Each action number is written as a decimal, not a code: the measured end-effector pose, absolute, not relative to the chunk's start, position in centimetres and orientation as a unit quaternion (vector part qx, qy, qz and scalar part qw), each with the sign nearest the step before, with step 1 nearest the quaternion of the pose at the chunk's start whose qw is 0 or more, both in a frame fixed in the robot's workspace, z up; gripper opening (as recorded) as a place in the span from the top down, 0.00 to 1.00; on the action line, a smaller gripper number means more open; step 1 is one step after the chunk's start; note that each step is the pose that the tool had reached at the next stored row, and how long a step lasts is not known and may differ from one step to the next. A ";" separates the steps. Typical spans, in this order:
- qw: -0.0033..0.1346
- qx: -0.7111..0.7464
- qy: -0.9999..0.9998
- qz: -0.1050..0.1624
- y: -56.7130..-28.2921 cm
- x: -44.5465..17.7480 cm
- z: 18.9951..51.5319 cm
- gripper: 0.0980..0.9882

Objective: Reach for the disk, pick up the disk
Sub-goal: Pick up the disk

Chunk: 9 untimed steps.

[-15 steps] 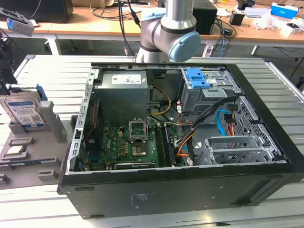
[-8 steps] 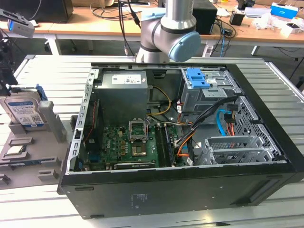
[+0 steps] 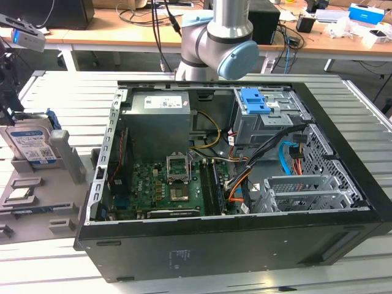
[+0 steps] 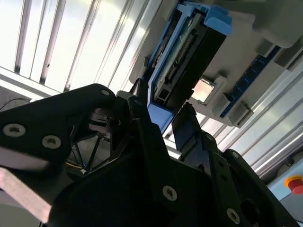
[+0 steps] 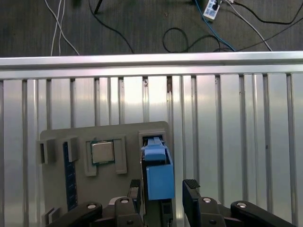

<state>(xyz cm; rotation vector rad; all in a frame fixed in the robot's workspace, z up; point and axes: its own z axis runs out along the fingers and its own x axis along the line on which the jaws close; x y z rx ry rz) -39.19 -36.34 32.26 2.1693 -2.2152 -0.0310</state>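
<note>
Over the grey holder (image 5: 57, 137) near a tabletop (image 5: 236, 142) edge, the released end effector (image 5: 163, 185) is straddling the upright disk (image 5: 158, 175).

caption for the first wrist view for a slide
Open gripper straddling the upright disk in its grey holder, chip alongside.
</note>
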 end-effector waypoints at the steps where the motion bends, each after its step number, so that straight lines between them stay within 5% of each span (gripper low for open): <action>1: 0.021 0.700 -0.714 -0.010 -36.3 -39.2 32.2 0.57; 9: 0.020 0.700 -0.714 -0.010 -36.3 -39.2 31.5 0.57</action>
